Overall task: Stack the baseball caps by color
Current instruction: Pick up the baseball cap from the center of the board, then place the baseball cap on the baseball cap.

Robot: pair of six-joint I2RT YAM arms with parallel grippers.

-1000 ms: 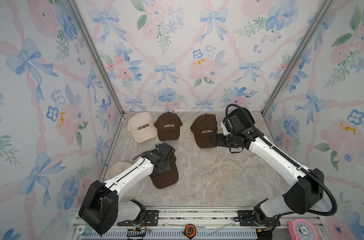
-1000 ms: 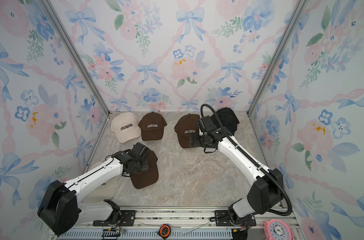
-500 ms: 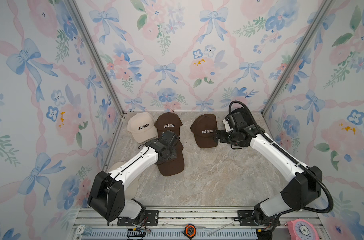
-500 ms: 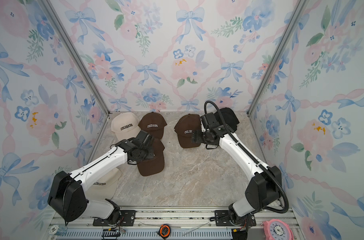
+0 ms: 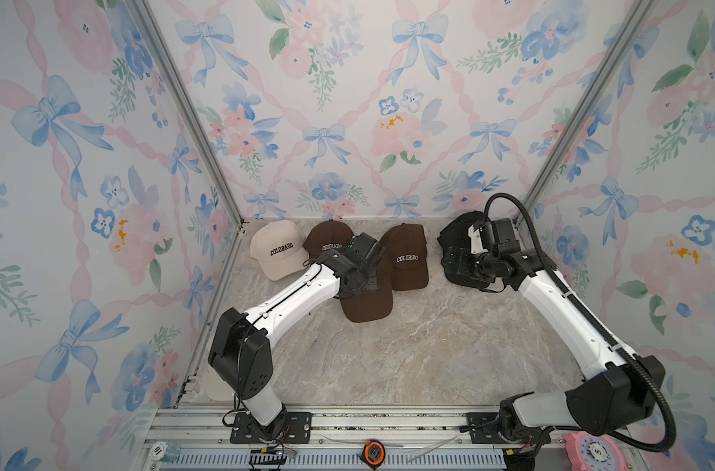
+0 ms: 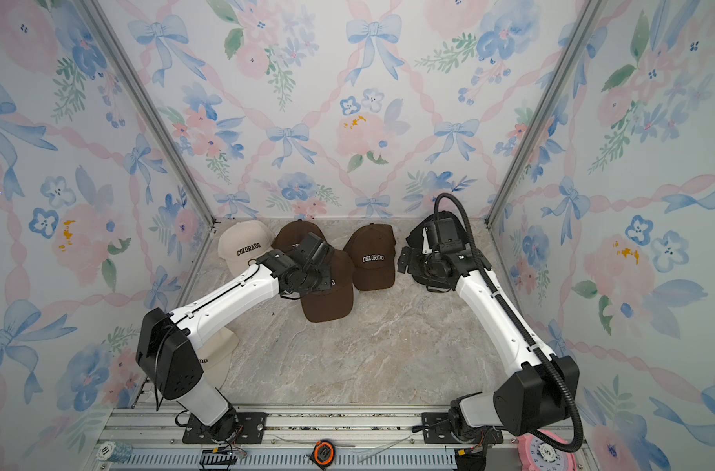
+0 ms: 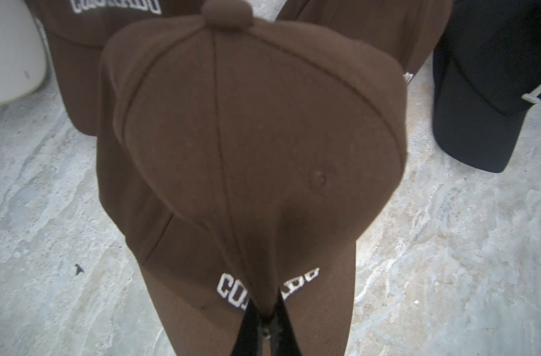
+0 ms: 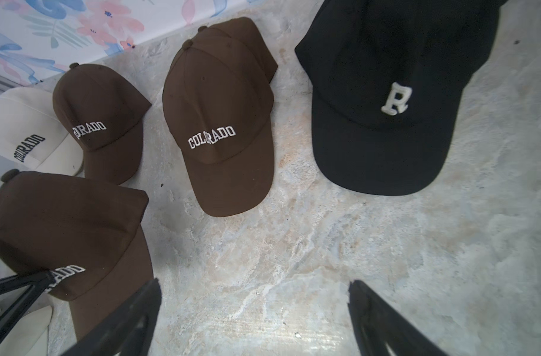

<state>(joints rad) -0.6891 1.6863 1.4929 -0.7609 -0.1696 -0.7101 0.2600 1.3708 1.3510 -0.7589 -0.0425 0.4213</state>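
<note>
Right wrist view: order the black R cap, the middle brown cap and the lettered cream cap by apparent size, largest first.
1. black R cap, though cropped
2. middle brown cap
3. lettered cream cap, partly hidden

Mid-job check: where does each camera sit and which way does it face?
Top views: high in front, facing down toward the back wall; both top views show the left arm and right arm, base to wrist.
Left wrist: on the left arm, looking along the shut left pincer at the held brown cap.
Right wrist: on the right arm, looking past the open right pincer down at the floor and black cap.
Shared: both wrist views show the held brown cap and black cap.
</note>
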